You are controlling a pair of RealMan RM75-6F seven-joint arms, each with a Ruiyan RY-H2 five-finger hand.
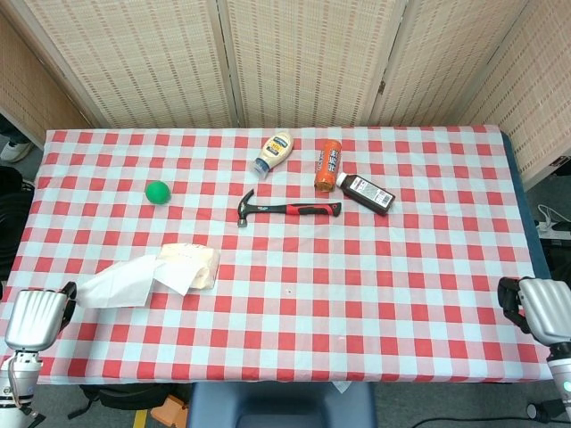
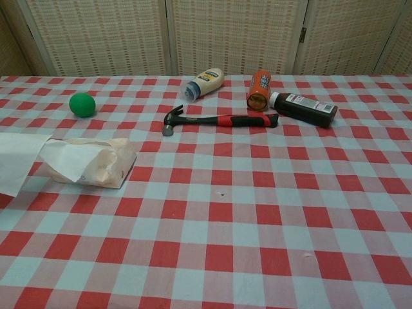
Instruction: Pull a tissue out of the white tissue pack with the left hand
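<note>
Bench cloth (image 1: 375, 285): red-and-white checked fabric, matt, smooth. Tissue (image 1: 120, 283): thin white paper, soft, creased. Pack (image 2: 103, 164): pale crinkled plastic film, slight sheen. Hammer (image 2: 215, 120): dull grey metal head, red-and-black rubbery grip. Ball (image 2: 82, 104): green, matt. Bottles (image 2: 302, 107): glossy plastic. Left hand (image 1: 34, 319): ribbed silver shell, satin. Screen (image 1: 303, 62): woven reed, rough.

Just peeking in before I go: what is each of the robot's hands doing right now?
Left hand: holding the corner of a tissue, pulled toward the table edge.
Right hand: fingers curled in, holding nothing.
</note>
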